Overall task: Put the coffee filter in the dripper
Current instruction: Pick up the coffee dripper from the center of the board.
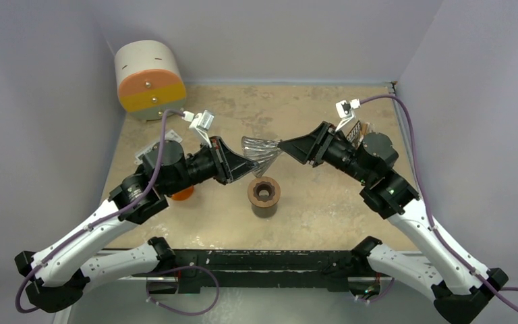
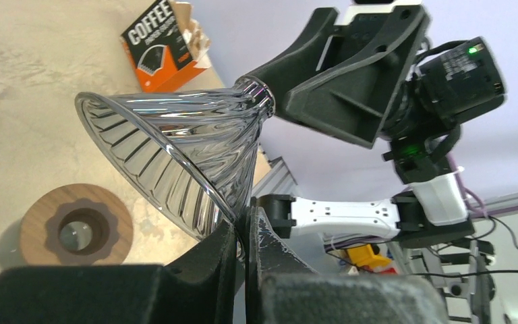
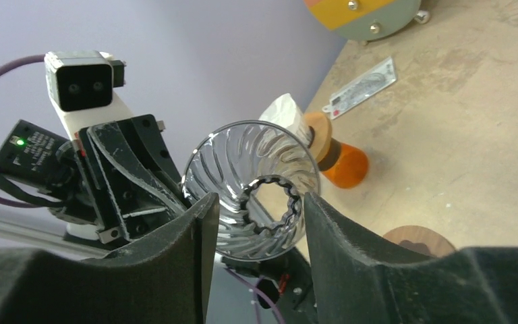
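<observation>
The left claw [image 2: 241,228] is pinching the rim of the dripper [image 2: 175,148] in midair. The right claw [image 3: 260,202] is standing parted around its neck.

Off in my far left corner sits a small white chest of drawers with a rounded top, its drawers orange, yellow and grey-green with three small knobs. A dark wooden ring [image 1: 264,196] with a scalloped hole lies mid-table [image 1: 324,216] on the mottled tan top. To my left stands a small orange jar [image 3: 347,165] capped with a wooden disc. Beyond it a flat printed packet [image 3: 364,84] lies on the table. An orange and black box [image 2: 162,44] marked COFFEE stands open at my right. Pale lilac walls [image 1: 270,34] close me in.
</observation>
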